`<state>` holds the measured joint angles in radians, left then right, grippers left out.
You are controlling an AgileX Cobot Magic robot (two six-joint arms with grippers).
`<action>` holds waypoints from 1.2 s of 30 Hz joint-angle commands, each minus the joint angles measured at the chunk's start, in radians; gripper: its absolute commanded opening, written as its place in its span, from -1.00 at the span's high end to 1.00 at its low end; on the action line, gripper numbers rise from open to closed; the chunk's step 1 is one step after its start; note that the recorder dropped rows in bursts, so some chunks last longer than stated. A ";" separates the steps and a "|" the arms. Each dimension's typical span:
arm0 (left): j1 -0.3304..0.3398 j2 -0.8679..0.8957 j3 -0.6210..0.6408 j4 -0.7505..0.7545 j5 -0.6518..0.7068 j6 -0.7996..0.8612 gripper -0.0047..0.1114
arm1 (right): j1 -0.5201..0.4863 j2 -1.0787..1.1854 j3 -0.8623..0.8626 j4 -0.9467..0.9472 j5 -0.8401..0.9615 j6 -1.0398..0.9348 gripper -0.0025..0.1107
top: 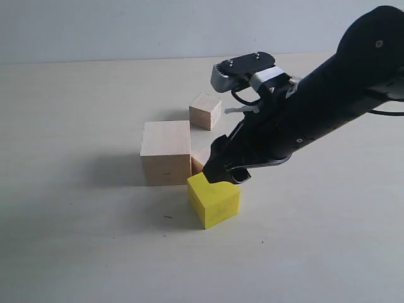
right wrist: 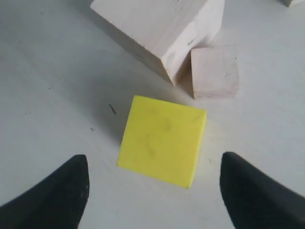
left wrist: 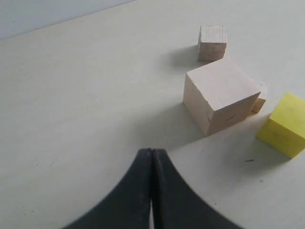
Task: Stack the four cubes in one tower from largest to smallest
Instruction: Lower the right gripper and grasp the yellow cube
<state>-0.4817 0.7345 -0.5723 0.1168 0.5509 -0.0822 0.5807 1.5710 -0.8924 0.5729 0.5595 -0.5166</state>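
yellow cube (right wrist: 162, 140) flat — askew to large cube (right wrist: 162, 28)

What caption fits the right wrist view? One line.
Open right claw framing yellow cube; large wooden cube and small wooden cube beyond.

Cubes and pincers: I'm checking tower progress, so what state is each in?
large wood cube: on the table, nothing on top.
yellow cube: on the table, ungripped, below the right pincer.
lone small cube: on the table, apart.
second small cube: on the table, close beside the large wood cube.
right pincer: open, empty.
left pincer: shut, empty.
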 commanded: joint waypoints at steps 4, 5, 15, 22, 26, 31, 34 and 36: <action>0.003 0.000 0.007 0.000 -0.022 -0.006 0.92 | 0.002 0.086 -0.054 0.056 0.021 -0.010 -0.34; 0.003 0.000 0.009 0.000 -0.022 -0.006 0.92 | 0.002 0.098 -0.061 0.056 0.023 -0.006 -0.34; 0.003 0.000 0.022 0.000 -0.033 -0.005 0.92 | 0.077 0.149 -0.136 0.000 0.033 -0.006 -0.35; 0.003 0.000 0.037 0.002 -0.046 -0.005 0.92 | 0.077 0.149 -0.164 -0.204 0.040 0.223 -0.54; 0.003 0.000 0.037 0.004 -0.048 -0.003 0.92 | 0.077 0.153 -0.164 -0.215 0.040 0.256 -0.55; 0.003 0.000 0.037 0.004 -0.048 0.000 0.92 | 0.077 0.153 -0.164 -0.215 0.032 0.263 -0.55; 0.003 0.000 0.037 0.004 -0.048 0.000 0.92 | 0.083 0.162 -0.164 -0.218 0.032 0.266 -0.55; 0.003 0.000 0.037 0.004 -0.048 0.000 0.92 | 0.083 0.172 -0.164 -0.218 0.036 0.266 -0.55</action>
<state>-0.4817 0.7345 -0.5366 0.1168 0.5207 -0.0860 0.6607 1.7281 -1.0488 0.3646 0.5993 -0.2518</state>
